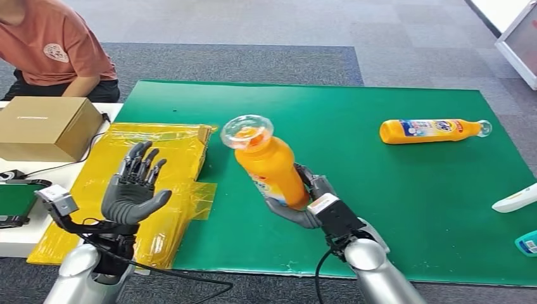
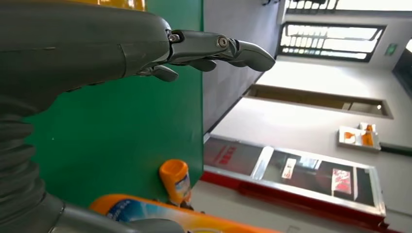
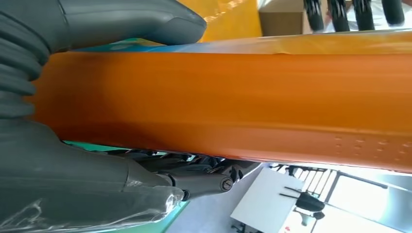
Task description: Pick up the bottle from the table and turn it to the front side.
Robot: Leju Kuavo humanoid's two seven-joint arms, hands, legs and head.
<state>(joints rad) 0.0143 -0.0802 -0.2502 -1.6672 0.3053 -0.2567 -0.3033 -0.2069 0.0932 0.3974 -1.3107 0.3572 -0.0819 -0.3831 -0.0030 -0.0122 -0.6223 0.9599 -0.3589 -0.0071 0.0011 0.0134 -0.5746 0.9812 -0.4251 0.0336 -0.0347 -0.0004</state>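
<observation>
The right hand [image 1: 303,206] gripped the orange bottle [image 1: 272,166] around its lower body and held it lifted above the green mat [image 1: 354,120], tilted (clear cap pointing up and left). The left hand [image 1: 134,189] was empty, fingers spread, over the yellow bag [image 1: 171,142].

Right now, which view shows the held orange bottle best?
The head view: the orange bottle shows whole, tilted, gripped low by the right robot hand. The right wrist view gives a close stretch of its orange side; the left wrist view catches part of it at the frame edge.
</observation>
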